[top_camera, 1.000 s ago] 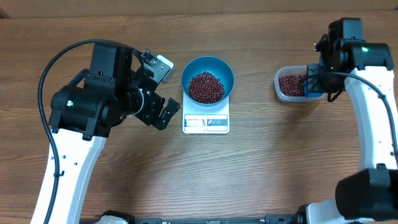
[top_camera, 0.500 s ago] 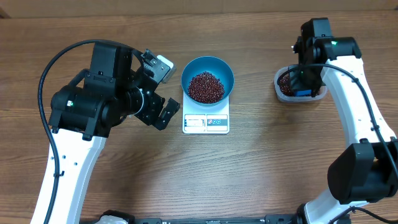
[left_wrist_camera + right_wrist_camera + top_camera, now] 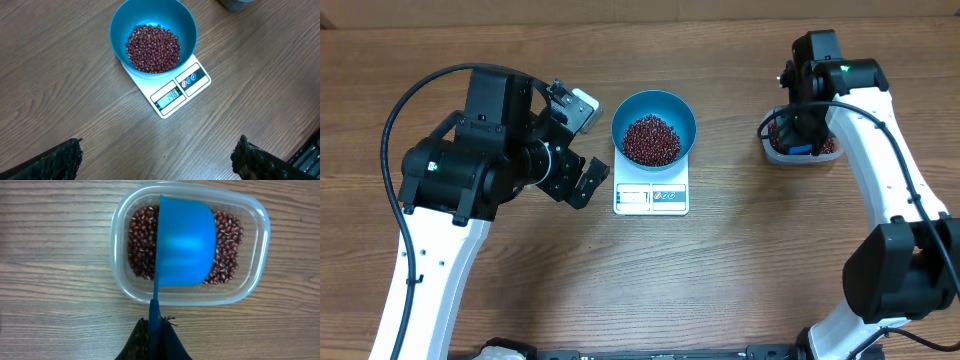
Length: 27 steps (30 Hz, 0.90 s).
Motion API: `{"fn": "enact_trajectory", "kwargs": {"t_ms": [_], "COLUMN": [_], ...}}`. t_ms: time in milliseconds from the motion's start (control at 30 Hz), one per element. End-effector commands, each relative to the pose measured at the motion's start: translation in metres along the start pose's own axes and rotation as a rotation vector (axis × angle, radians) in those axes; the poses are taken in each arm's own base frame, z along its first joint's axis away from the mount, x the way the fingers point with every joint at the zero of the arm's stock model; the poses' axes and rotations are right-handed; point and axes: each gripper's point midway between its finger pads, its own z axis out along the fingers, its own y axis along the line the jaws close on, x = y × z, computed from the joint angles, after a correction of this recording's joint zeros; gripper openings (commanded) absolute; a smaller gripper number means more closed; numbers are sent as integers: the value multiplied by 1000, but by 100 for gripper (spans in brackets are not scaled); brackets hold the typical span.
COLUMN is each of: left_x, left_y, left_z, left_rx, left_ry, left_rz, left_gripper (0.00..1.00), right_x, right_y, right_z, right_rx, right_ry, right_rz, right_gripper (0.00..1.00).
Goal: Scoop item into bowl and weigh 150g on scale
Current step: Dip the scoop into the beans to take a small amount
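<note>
— How did the beans [image 3: 152,47] handle?
— Loose, light, apt to roll; heaped in bowl [image 3: 117,27] on scale [image 3: 200,75].
— Hold?
— The right gripper [image 3: 155,330] clenched the stiff scoop [image 3: 185,242] by its handle, right of scale; left gripper [image 3: 582,145] gaped, empty.

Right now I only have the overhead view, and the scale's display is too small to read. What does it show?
Observer: In the left wrist view, the scale reads what looks like 148, with the bowl of beans on it.
Operator: Is the right gripper holding the scoop?
Observer: Yes. The right wrist view shows the right gripper shut on the scoop handle, with the scoop over the tub.
Operator: Is the scoop loaded?
Observer: I cannot tell. Its rounded back faces that camera and hides the inside.
</note>
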Motion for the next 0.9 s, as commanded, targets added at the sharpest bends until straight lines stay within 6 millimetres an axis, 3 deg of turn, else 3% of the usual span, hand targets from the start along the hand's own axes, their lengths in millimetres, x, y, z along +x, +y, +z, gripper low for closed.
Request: {"fn": "enact_trajectory", "kwargs": {"t_ms": [0,133,300,533,667,867], "left_x": [-6,-6,-6,-6,-6,-6], "left_y": [-3,-3,-3,-3,-3,-3], "left_z": [-5,-5,-5,-5,-5,-5], "left_rx": [9,9,9,9,9,9], "left_ry": [-25,-25,-25,-25,-25,-25], "left_rz": [23,23,23,23,23,23], "left_gripper": [99,100,100,100,99,100], "right_x": [0,0,-1,-18,-16,-12], "right_y": [23,34,34,24,33,24], "right_z": [4,3,2,-13,-15,-16], "right_rx": [-68,-130,-128,-126,-241,-333], "right_ry": [9,5,2,-55,-51,-36], "right_rz": [-50,-48,-34,3,32,101], "right_gripper": [4,4,4,4,4,4]}}
